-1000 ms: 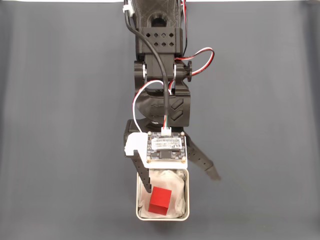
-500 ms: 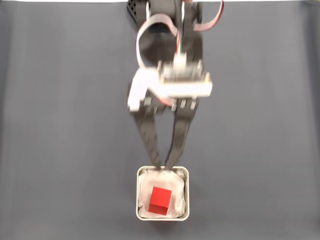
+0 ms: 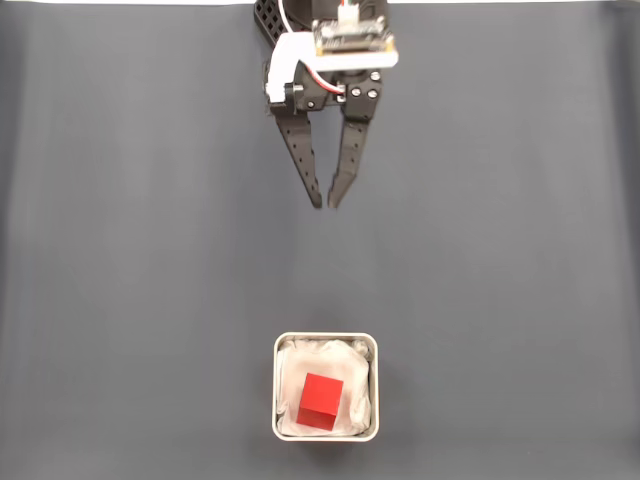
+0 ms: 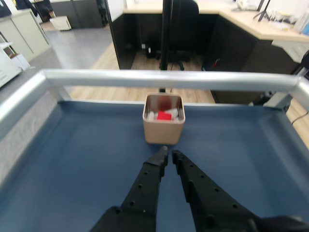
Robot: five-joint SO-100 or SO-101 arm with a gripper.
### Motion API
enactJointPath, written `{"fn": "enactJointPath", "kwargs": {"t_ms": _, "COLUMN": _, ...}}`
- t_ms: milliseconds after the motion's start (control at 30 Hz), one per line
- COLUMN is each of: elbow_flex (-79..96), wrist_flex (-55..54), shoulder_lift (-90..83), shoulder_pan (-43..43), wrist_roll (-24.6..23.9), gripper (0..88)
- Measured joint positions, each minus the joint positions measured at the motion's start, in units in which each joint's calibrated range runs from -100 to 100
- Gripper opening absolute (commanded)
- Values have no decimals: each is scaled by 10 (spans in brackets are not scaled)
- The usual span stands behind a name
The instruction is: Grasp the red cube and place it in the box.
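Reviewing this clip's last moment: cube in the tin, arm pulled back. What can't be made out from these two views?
- Arm behind the gripper: cut off by the fixed view's top edge.
- The red cube in the wrist view: its lower part is hidden by the box front wall.
- What lies under the white lining: covered by the cloth and cube.
- Whether the nearly closed fingertips touch: too fine to tell.

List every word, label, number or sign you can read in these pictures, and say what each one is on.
None can be read. The circuit board atop the arm may carry markings, but they are too small and blurred. The red cube, the box and the gripper bear no text.
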Motion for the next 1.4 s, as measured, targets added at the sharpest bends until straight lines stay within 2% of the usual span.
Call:
{"fn": "enactJointPath", "kwargs": {"t_ms": 200, "elbow_flex": 251, "wrist_flex": 60, "shoulder_lift": -173, "shoulder_pan": 1, "wrist_roll": 0, "gripper": 0}}
{"fn": "enactJointPath", "kwargs": {"t_ms": 333, "elbow_flex": 359, "wrist_flex": 122, "shoulder_lift": -240, "shoulder_pan": 1, "wrist_roll": 0, "gripper": 0}}
{"fn": "enactJointPath", "kwargs": {"t_ms": 533, "elbow_flex": 376, "wrist_flex": 254, "shoulder_lift": -292, "shoulder_pan": 1, "wrist_roll": -21, "gripper": 0}}
{"fn": "enactJointPath", "kwargs": {"t_ms": 700, "elbow_flex": 376, "wrist_flex": 306, "shoulder_lift": -298, "shoulder_pan": 0, "wrist_roll": -23, "gripper": 0}}
{"fn": "enactJointPath", "kwargs": {"t_ms": 1400, "elbow_flex": 376, "wrist_flex": 327, "shoulder_lift": -305, "shoulder_pan": 0, "wrist_roll": -24, "gripper": 2}}
